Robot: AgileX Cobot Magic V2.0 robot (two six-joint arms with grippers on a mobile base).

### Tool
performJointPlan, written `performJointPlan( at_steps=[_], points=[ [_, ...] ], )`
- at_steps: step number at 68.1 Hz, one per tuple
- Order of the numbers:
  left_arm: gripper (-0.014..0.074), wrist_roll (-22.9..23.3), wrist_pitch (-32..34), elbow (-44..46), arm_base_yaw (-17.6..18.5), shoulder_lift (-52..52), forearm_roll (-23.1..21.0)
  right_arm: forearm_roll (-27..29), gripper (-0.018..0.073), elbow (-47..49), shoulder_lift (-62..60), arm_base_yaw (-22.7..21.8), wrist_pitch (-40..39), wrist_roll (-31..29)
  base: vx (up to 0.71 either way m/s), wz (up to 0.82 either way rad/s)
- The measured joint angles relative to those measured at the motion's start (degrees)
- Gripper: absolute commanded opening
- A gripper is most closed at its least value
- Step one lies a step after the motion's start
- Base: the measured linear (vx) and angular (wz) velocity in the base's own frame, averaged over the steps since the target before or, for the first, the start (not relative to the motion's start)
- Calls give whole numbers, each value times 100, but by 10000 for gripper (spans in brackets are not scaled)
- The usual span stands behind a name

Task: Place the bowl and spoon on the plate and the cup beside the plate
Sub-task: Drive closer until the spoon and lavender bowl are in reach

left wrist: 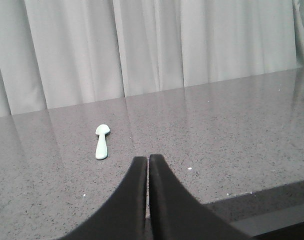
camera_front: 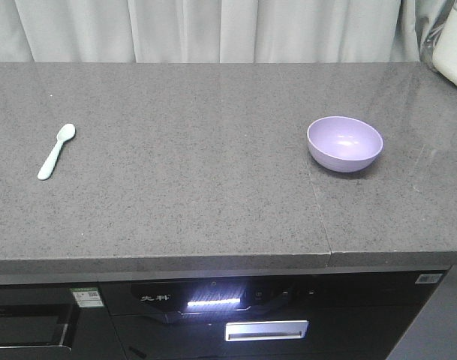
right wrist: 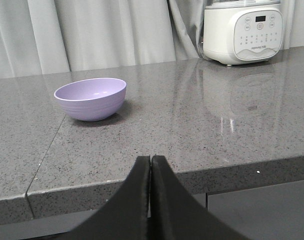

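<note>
Exterior front-facing view: grey speckled stone surface [camera_front: 190, 172] fills most of the frame, with a pale pleated curtain [camera_front: 213, 30] along the top edge.
Spoon: short pale mint-green plastic spoon [camera_front: 56, 151], left side of frame. Lies flat on the surface, oval head toward upper right, handle toward lower left.
Bowl: small round glossy lavender-purple plastic bowl [camera_front: 344, 143], right of centre. Upright on the surface, opening up, light glare inside. Well apart from the spoon.
Seam: thin joint line in the surface [camera_front: 323, 217] runs from under the bowl's left side down to the front edge.
Left pincer: black left pincer [left wrist: 149, 159], bottom centre of the left wrist view. Clenched, fingers pressed flat together, gripping nothing. Spoon sits up and left of the tip, apart from it. A purple sliver of the bowl shows at the right edge, mid-height.
Right pincer: black right pincer [right wrist: 151, 159], bottom centre of the right wrist view. Also clenched, fingers flush, gripping nothing. Tip overlaps the front edge of the surface in frame. Bowl is in the upper left, apart from the tip.
Appliance: white countertop appliance with a button panel [right wrist: 241, 32], upper right of the right wrist view. Stands on the surface by the curtain, reflected in the stone.
Below the surface: black built-in unit [camera_front: 236, 311] with a lit display strip and a silver handle, bottom of the front view.
</note>
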State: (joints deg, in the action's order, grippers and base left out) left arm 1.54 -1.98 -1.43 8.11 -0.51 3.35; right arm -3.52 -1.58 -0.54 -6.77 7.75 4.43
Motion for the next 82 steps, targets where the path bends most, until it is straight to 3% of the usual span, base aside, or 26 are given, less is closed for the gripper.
performJointPlan(
  at_steps=[82],
  points=[
    [-6,0,0,0,0,0,0,0,-5,0,0,0,0,0,5,0]
  ],
)
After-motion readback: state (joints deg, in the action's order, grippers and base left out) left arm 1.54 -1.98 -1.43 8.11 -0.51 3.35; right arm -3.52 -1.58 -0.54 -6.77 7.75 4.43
